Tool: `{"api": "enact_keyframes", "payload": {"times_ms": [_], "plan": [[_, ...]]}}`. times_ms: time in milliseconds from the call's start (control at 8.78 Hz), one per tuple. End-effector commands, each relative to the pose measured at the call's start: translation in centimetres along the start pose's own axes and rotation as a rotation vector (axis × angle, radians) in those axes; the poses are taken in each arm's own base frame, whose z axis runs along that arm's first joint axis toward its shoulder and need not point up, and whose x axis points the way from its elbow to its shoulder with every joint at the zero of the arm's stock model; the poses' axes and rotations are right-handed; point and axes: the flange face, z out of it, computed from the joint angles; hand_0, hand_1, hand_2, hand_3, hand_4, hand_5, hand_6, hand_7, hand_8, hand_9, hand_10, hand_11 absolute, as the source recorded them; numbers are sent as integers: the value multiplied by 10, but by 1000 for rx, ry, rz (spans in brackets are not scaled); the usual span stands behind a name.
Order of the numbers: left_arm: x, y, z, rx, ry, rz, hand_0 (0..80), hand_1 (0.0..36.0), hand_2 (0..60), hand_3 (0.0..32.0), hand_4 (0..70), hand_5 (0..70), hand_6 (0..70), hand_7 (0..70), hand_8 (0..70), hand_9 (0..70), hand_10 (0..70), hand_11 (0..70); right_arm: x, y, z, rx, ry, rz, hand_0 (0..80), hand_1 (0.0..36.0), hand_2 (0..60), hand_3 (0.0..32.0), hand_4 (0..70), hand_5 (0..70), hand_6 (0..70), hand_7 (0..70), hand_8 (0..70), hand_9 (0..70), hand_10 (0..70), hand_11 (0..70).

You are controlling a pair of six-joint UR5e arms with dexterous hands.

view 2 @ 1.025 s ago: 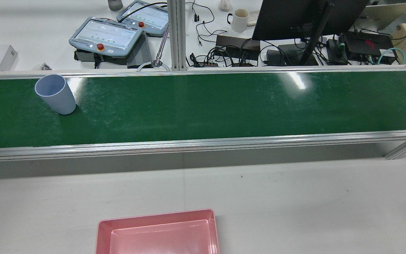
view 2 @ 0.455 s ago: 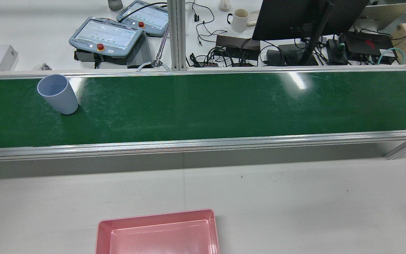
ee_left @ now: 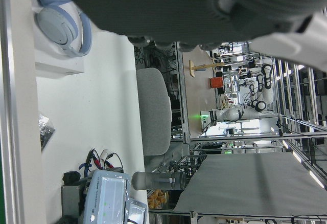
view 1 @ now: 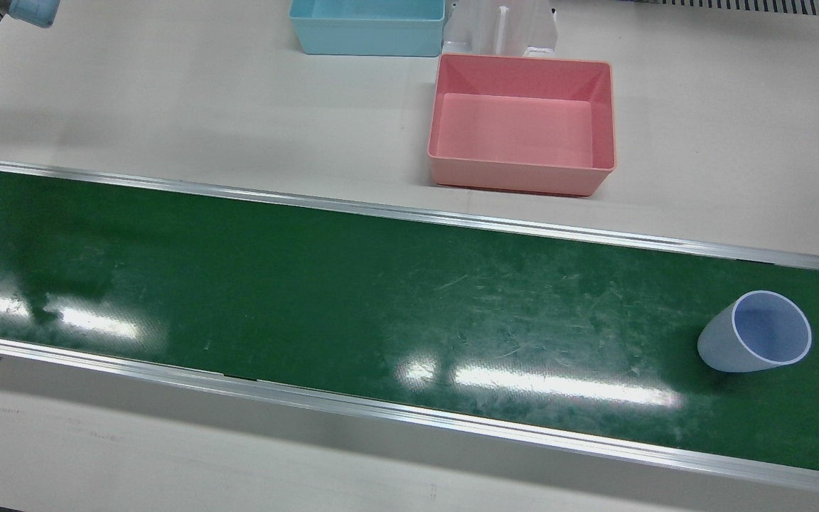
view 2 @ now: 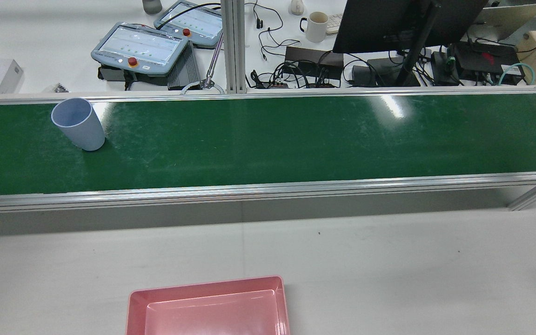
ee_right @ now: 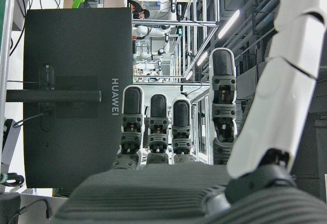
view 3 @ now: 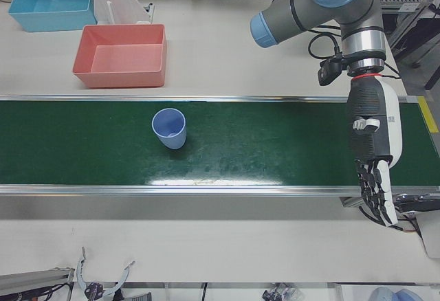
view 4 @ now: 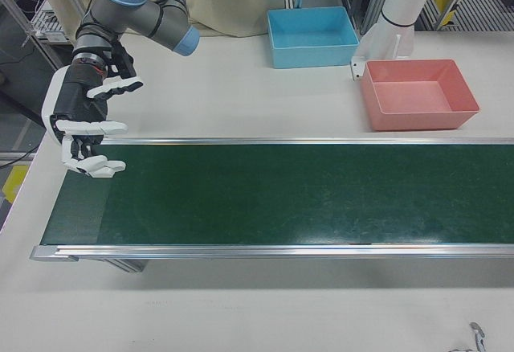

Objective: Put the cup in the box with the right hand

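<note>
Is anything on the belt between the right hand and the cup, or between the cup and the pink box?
Nothing visible. The green belt is bare between the right hand at its far end and the blue cup. Only the belt's rail and bare white table separate the cup from the pink box.

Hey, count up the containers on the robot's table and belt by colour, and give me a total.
Pink: 1, the pink box
Turquoise: 1, the turquoise box
Pale blue: 1, the cup standing on the green belt
Total: 3
</note>
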Motion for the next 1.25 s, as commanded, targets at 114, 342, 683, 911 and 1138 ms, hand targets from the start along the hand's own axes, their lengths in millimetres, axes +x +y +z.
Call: {"api": "enact_keyframes", "payload": {"times_ms": [114,342,683,911,1138], "plan": [[0,-1,0,1,0,1,0,0,0,0,0,0,0,0,0,0,0,0,0,-1,-1,3,0,0,525,144,60,0,627,65,145,529,207,333,254,372],[0,-1,0,1,0,1,0,0,0,0,0,0,0,0,0,0,0,0,0,-4,-1,7,0,-2,523,142,55,0,619,64,144,522,205,330,255,373],[0,-1,0,1,0,0,0,0,0,0,0,0,0,0,0,0,0,0,0,1,0,0,-2,0,528,146,70,0,652,68,155,561,221,357,284,414],[0,-1,0,1,0,0,0,0,0,0,0,0,0,0,0,0,0,0,-1,1,-1,1,-3,0,530,148,64,0,621,69,149,538,214,343,278,407],[0,-1,0,1,0,0,0,0,0,0,0,0,0,0,0,0,0,0,-1,1,-1,1,-3,0,533,151,67,0,633,71,153,553,219,353,285,415]]}}
